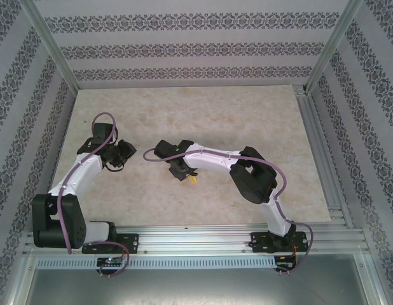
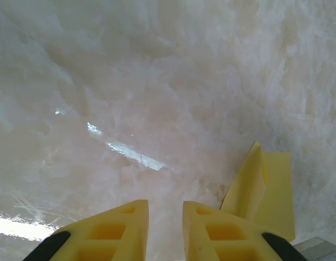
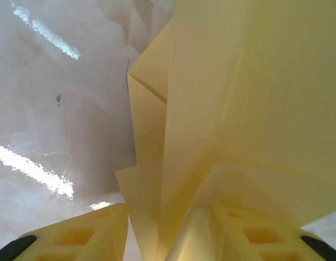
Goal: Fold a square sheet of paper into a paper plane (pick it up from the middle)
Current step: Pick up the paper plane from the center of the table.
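We can read no text, label, brand, number or sign in any of these views.
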Robot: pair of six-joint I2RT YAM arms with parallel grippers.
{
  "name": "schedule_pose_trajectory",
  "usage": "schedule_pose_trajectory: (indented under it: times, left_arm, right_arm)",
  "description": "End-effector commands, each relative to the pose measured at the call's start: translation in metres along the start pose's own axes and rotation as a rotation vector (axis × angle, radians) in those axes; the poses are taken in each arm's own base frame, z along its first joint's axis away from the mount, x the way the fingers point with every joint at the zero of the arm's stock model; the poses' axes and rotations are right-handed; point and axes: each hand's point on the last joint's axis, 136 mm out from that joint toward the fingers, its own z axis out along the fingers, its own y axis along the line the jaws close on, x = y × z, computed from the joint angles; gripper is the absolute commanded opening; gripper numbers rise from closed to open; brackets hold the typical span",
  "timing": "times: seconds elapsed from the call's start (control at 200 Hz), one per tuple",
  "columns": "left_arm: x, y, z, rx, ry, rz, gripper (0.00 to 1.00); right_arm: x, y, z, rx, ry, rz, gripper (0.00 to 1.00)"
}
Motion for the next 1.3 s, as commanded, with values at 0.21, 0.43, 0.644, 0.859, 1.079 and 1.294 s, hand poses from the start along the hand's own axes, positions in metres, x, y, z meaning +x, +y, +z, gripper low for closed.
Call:
schedule_pose_trajectory:
  times: [0.21, 0.43, 0.644, 0.859, 1.079, 1.294]
  left_arm:
    - [-0.001, -0.002, -0.008, 0.027, -0.005, -0.008, 0.26]
    - [0.000, -0.004, -0.007, 0.037, 0.001, -0.005, 0.26]
    - [0.000, -0.008, -0.009, 0.051, 0.006, -0.003, 0.26]
    - [0.000, -0.015, -0.012, 0.073, 0.015, 0.018, 0.27]
    - [0.008, -0.025, -0.013, 0.146, 0.042, 0.043, 0.30]
    - [0.024, -0.040, -0.018, 0.222, 0.054, 0.076, 0.41]
  right_arm:
    - [0.004, -0.018, -0.007, 0.032, -0.011, 0.051, 0.31]
    - [0.005, -0.025, -0.011, 0.032, -0.030, 0.086, 0.25]
    - [0.007, -0.034, -0.010, 0.030, -0.033, 0.116, 0.14]
    - [0.003, -0.049, -0.022, -0.004, -0.089, 0.181, 0.01]
    - [-0.003, -0.088, -0.047, -0.169, -0.200, 0.400, 0.01]
    - [0.001, -0.139, -0.046, -0.388, -0.273, 0.675, 0.03]
